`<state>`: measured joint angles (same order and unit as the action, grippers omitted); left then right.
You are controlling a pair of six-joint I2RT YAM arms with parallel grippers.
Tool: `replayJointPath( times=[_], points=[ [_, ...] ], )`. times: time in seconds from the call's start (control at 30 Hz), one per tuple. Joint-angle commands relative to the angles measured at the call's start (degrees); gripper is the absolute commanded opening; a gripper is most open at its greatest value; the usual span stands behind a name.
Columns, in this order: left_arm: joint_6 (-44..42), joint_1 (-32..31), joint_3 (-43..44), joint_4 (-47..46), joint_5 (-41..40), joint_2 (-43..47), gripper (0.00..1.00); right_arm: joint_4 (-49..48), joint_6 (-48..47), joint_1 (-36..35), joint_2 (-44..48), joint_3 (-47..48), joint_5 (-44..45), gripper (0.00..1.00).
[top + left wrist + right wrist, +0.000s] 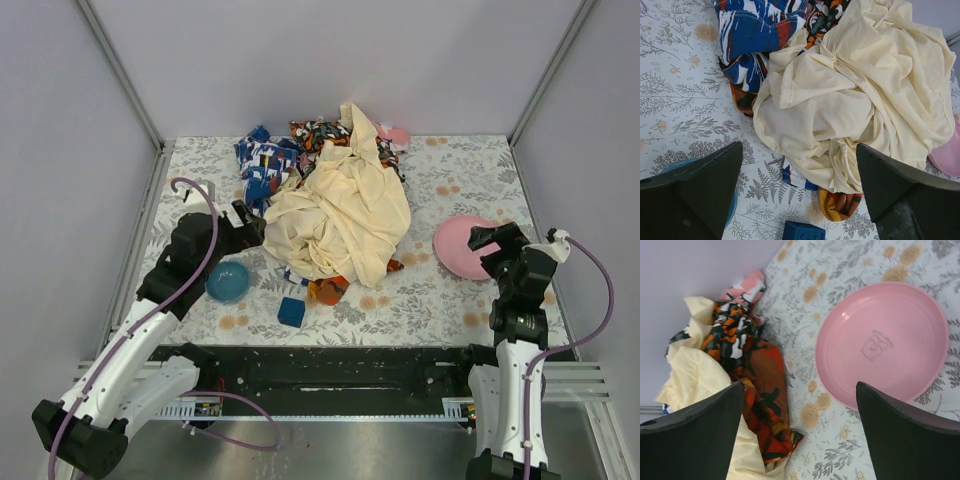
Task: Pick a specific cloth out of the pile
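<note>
The pile [335, 205] lies mid-table: a large cream cloth [345, 215] on top, a blue-and-white patterned cloth [265, 165] at its left, an orange-red-black patterned cloth [325, 133] behind and under it. The dark grey cloth is hidden or out of view. My left gripper [250, 222] is open and empty, just left of the cream cloth [855, 95], its fingers [695, 190] wide apart above the table. My right gripper [488, 240] is open and empty, over the table beside the pink plate, right of the pile [750, 375].
A pink plate [462, 247] lies right of the pile and also shows in the right wrist view [882, 342]. A blue bowl [228, 281] and a blue cube [291, 311] sit in front of the pile's left side. The cube also shows in the left wrist view [802, 231]. Walls enclose the table.
</note>
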<state>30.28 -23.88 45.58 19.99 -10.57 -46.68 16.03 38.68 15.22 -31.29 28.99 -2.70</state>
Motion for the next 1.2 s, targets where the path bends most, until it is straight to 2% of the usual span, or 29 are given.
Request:
replayJointPath(
  times=[0.0, 0.1, 0.27, 0.33, 0.47, 0.5, 0.53, 0.63, 0.7, 0.73, 0.8, 0.87, 1.03, 1.17],
  points=[
    [-0.4, 0.3, -0.1, -0.7, -1.1, 2.4, 0.99, -8.2, -1.8, 0.2, 3.6, -1.7, -4.7, 0.99],
    [-0.3, 0.3, -0.4, 0.0, -1.6, 3.5, 0.99, -14.4, -1.1, 0.2, 5.0, -3.7, -12.3, 0.99],
    [-0.7, 0.3, -0.8, 2.0, -3.3, 5.2, 0.99, -33.0, 2.6, 0.2, 3.8, -8.1, -20.6, 0.99],
    [-0.7, 0.3, -1.2, 2.6, -4.5, 6.1, 0.99, -34.7, 1.4, 0.2, -0.4, -5.6, -23.9, 0.99],
    [-0.4, 0.3, -3.2, 2.2, -4.7, 7.6, 0.99, -35.6, -3.9, -1.9, -11.4, 2.3, -36.6, 0.99],
    [-0.5, 0.3, -3.4, 2.0, -4.5, 7.7, 0.99, -32.1, -8.7, -6.7, -13.8, 4.7, -36.0, 0.99],
    [-0.7, 0.4, -3.5, 1.9, -4.5, 7.7, 0.99, -26.5, -15.1, -13.8, -15.6, 7.4, -31.8, 0.99],
    [-0.8, 0.4, -3.5, 2.1, -5.0, 7.5, 0.99, -12.2, -36.9, -39.5, -23.1, 17.3, -6.4, 0.99],
    [-1.3, 0.6, -3.7, 2.5, -5.1, 7.2, 0.99, -7.8, -51.1, -49.0, -29.2, 21.7, 1.4, 0.99],
    [-1.3, 0.5, -3.7, 2.8, -5.1, 7.2, 0.99, -5.9, -56.8, -52.6, -32.2, 23.2, 1.4, 1.00],
    [-1.4, 0.7, -4.0, 2.9, -5.8, 7.1, 0.99, -3.3, -70.3, -58.4, -36.9, 24.3, 1.5, 0.99],
    [-1.6, 0.8, -4.0, 2.9, -6.0, 7.1, 0.99, -2.0, -79.3, -63.1, -41.3, 25.2, 5.6, 0.99],
    [-2.2, 0.8, -4.1, 2.2, -6.6, 6.9, 0.99, 3.5, -87.3, -67.1, -52.5, 30.9, 5.6, 0.99],
    [-2.1, 0.8, -4.4, 2.4, -7.4, 6.3, 0.99, 0.2, -93.2, -67.6, -59.6, 31.6, 8.2, 0.99]
  ],
)
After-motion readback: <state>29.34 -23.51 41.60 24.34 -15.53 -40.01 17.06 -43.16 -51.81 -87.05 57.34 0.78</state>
